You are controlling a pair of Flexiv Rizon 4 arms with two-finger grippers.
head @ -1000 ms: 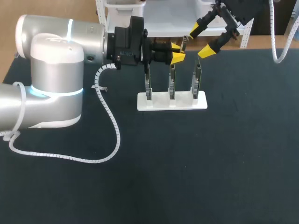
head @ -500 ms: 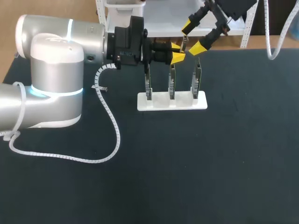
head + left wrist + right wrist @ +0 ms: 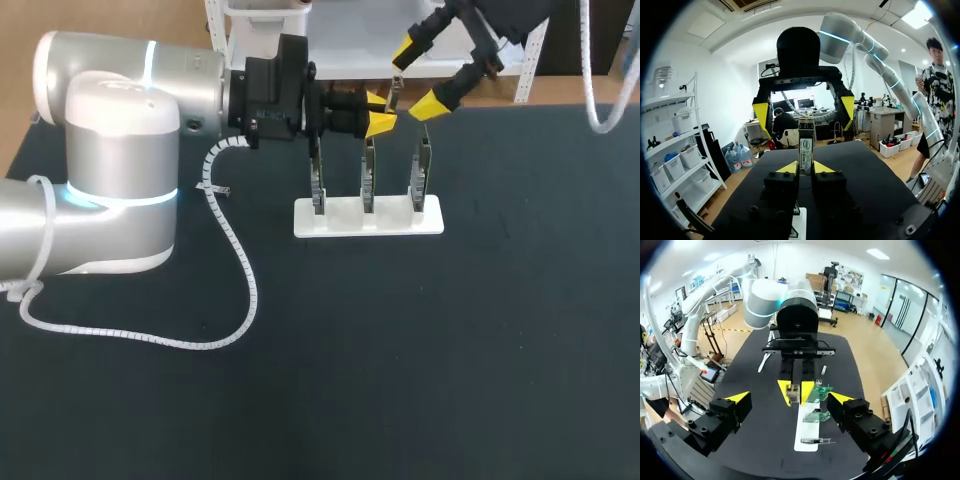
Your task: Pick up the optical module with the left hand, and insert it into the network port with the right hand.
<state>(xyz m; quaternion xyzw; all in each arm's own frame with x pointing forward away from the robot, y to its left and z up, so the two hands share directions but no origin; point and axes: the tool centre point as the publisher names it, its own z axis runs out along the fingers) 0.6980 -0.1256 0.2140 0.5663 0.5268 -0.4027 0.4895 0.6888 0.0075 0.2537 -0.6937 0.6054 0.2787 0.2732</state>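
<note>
Top centre of frame, left gripper [image 3: 378, 112] clamps the optical module [image 3: 395, 93] by one end, leaving the rest free for the right gripper [image 3: 418, 77], fingers spread wide, to grab.

Rack [image 3: 368, 216] on table [image 3: 450, 350], module [image 3: 805, 147] in left gripper [image 3: 380, 112] above, right gripper [image 3: 414, 78] beyond

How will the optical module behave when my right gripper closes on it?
Probably stiff: the optical module juts straight from the left gripper without sagging. Likely light, being so slim. It might pivot, since only its near end is pinched.
</note>
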